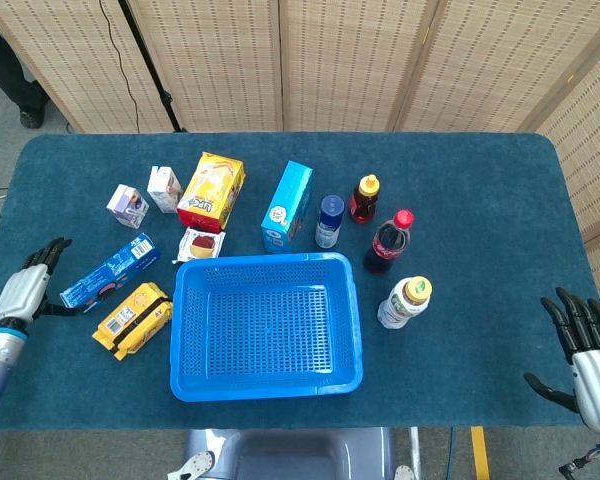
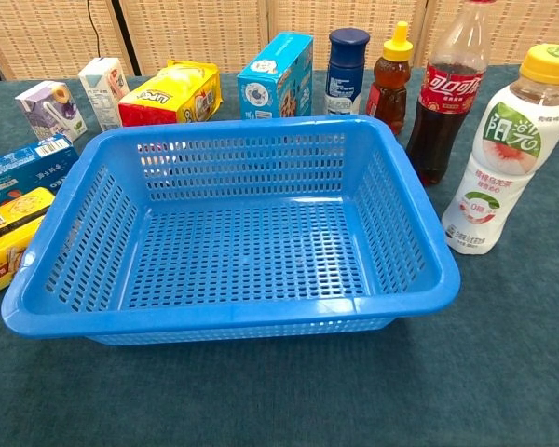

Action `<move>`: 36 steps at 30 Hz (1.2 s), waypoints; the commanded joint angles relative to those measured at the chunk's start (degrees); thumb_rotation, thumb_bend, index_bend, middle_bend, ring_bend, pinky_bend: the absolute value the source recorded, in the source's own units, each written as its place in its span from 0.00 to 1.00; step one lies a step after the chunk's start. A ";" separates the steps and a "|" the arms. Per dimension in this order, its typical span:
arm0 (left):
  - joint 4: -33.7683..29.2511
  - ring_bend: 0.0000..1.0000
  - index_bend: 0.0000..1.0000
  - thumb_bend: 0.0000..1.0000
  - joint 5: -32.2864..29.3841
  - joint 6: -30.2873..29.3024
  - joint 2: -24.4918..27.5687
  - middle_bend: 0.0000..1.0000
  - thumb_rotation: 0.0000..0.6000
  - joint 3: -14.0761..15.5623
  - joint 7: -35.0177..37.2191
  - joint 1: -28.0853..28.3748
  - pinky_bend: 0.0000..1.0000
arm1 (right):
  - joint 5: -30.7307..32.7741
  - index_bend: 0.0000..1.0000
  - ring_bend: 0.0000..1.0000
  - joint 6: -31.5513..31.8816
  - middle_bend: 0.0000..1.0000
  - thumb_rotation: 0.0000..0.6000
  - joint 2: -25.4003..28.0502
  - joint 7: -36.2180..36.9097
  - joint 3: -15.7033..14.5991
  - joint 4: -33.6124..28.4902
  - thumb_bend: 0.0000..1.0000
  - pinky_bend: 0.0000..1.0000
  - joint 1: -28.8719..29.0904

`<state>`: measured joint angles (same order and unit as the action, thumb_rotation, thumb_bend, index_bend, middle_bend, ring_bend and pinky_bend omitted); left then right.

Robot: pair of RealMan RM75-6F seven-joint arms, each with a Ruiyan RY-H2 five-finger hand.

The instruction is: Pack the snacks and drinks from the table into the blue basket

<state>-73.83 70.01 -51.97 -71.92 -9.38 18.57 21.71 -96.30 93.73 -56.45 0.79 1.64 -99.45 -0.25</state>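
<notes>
**Both hands empty at the table edges, basket unfilled**

You are working over a table (image 1: 480,180) covered in dark teal felt-like cloth, with woven cane screen panels (image 1: 350,60) standing behind it and grey floor showing at the left edge. A dark cable (image 1: 125,70) hangs down in front of the left panel.

The blue basket (image 1: 185,340) sits near the front edge, centred, with nothing in it. To its left lie a yellow snack pack (image 1: 132,319) and a blue biscuit box (image 1: 109,272), the two just beside each other. Behind the basket's left corner is a small red-and-white packet (image 1: 201,243). Further back stand a purple drink carton (image 1: 128,205), a white drink carton (image 1: 164,188) and a yellow snack bag (image 1: 211,191). A tall blue box (image 1: 288,206) stands behind the basket's middle. To the right of it are a blue can (image 1: 329,220), a honey-coloured squeeze bottle (image 1: 364,198), a cola bottle (image 1: 388,242) and a yellow-capped drink bottle (image 1: 404,302), the last just beside the basket's right wall.

Your left hand (image 1: 25,290) is at the table's left edge, fingers spread, holding nothing, near the blue biscuit box but not clearly touching it. Your right hand (image 1: 585,355) is at the front right corner, fingers apart and empty, well apart from the bottles. Neither hand shows in the chest view.
</notes>
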 commanded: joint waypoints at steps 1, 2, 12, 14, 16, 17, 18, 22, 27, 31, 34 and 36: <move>1.73 0.00 0.00 0.00 -1.84 1.96 -1.71 0.00 1.00 -0.25 -1.73 1.44 0.00 | 0.12 0.00 0.00 -0.16 0.00 1.00 -0.02 -0.14 0.00 -0.05 0.00 0.00 0.06; 1.89 0.00 0.00 0.00 -2.07 2.34 -1.94 0.00 1.00 -0.27 -1.89 1.67 0.00 | 0.12 0.00 0.00 -0.21 0.00 1.00 -0.04 -0.22 -0.01 -0.08 0.00 0.00 0.08; 7.91 0.00 0.00 0.05 -9.06 5.37 -9.47 0.00 1.00 -1.47 -11.60 5.86 0.28 | -0.62 0.00 0.00 -1.96 0.00 1.00 0.22 0.00 -0.83 -0.49 0.00 0.00 0.76; 8.55 0.02 0.08 0.06 -9.78 5.28 -10.54 0.00 1.00 -1.39 -13.81 6.48 0.33 | -0.45 0.00 0.00 -2.14 0.00 1.00 0.23 -0.01 -0.82 -0.56 0.00 0.00 0.84; 8.83 0.11 0.24 0.08 -10.37 5.11 -11.48 0.05 1.00 -1.32 -15.91 7.06 0.40 | -0.25 0.00 0.00 -2.28 0.00 1.00 0.24 -0.02 -0.77 -0.60 0.00 0.00 0.91; 8.83 0.15 0.29 0.10 -10.59 4.90 -11.80 0.08 1.00 -1.35 -16.50 7.18 0.42 | -0.16 0.00 0.00 -2.31 0.00 1.00 0.23 -0.06 -0.74 -0.60 0.00 0.00 0.93; 8.79 0.22 0.35 0.14 -10.78 4.65 -12.01 0.16 1.00 -1.41 -16.89 7.22 0.46 | -0.12 0.00 0.00 -2.32 0.00 1.00 0.23 -0.06 -0.73 -0.62 0.00 0.00 0.94; 8.60 0.43 0.61 0.29 -10.20 2.75 -12.50 0.41 1.00 -1.57 -16.70 6.78 0.59 | 0.04 0.00 0.00 -2.18 0.00 1.00 0.22 0.22 -0.62 -0.57 0.00 0.00 0.96; 7.70 0.50 0.70 0.37 -6.65 -1.62 -11.25 0.49 1.00 -1.86 -11.78 4.80 0.64 | 0.25 0.00 0.00 -2.31 0.00 1.00 0.27 0.49 -0.60 -0.56 0.00 0.00 1.04; 5.91 0.50 0.70 0.37 -2.56 -6.17 -8.77 0.49 1.00 -2.18 -5.07 2.60 0.64 | 0.17 0.00 0.00 -1.99 0.00 1.00 0.33 0.71 -0.59 -0.54 0.00 0.00 0.94; 2.21 0.50 0.70 0.37 3.06 -13.76 -4.35 0.49 1.00 -2.89 3.65 -0.37 0.64 | 0.17 0.00 0.00 -1.72 0.00 1.00 0.41 0.90 -0.57 -0.57 0.00 0.00 0.84; -0.50 0.50 0.70 0.37 7.14 -18.15 -1.38 0.49 1.00 -2.80 7.55 -1.64 0.64 | 0.17 0.00 0.00 -1.65 0.00 1.00 0.43 0.95 -0.58 -0.65 0.00 0.00 0.80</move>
<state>-70.00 70.86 -63.17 -78.17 -11.72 19.53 23.07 -96.13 92.09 -56.02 1.74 1.06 -100.10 0.55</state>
